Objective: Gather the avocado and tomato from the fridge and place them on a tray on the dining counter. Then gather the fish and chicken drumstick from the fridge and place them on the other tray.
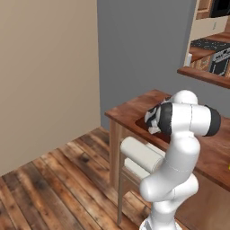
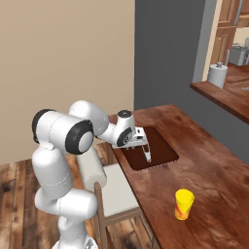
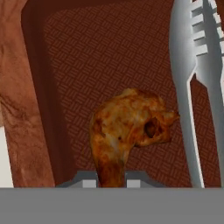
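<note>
Gripper (image 3: 111,177) pinches drumstick (image 3: 129,131) over tray (image 2: 163,141) beside tongs (image 3: 197,65); release remains, judging the meat tray nearly done.

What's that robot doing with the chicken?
The robot's hand is shut on a chicken drumstick and holds it just over a dark brown tray on the dining counter. A pair of silvery tongs already lies in that tray, beside the drumstick. A yellow cup stands further along the counter.
</note>
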Motion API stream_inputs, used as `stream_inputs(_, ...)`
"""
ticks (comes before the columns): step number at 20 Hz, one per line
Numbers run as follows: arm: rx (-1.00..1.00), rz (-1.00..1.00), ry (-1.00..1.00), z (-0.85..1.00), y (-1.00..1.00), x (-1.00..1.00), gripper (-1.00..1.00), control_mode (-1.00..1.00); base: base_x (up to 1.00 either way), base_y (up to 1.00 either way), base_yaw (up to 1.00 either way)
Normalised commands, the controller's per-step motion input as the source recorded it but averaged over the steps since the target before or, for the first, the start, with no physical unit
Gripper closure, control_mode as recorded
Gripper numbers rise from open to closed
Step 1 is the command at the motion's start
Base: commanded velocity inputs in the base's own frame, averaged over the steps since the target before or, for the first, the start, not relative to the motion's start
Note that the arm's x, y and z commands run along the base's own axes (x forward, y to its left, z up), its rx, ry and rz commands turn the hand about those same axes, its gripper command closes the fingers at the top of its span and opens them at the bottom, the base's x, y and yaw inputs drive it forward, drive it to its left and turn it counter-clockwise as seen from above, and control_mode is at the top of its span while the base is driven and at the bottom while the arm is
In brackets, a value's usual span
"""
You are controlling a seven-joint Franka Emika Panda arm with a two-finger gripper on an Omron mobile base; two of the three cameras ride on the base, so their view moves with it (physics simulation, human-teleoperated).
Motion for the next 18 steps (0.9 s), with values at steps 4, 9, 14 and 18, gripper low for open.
stream_inputs(4, 0.0, 0.0, 0.02, -0.21, -0.1, 0.23, 1.0, -1.0, 0.0, 0.0, 0.0)
stream_inputs(9, 0.0, 0.0, 0.02, -0.22, -0.02, 0.11, -1.0, -1.0, 0.0, 0.0, 0.0)
stream_inputs(14, 0.0, 0.0, 0.0, 0.0, -0.11, -0.01, -1.0, -1.0, 0.0, 0.0, 0.0)
stream_inputs(18, 0.0, -0.02, 0.0, 0.13, -0.08, -0.03, -1.0, -1.0, 0.0, 0.0, 0.0)
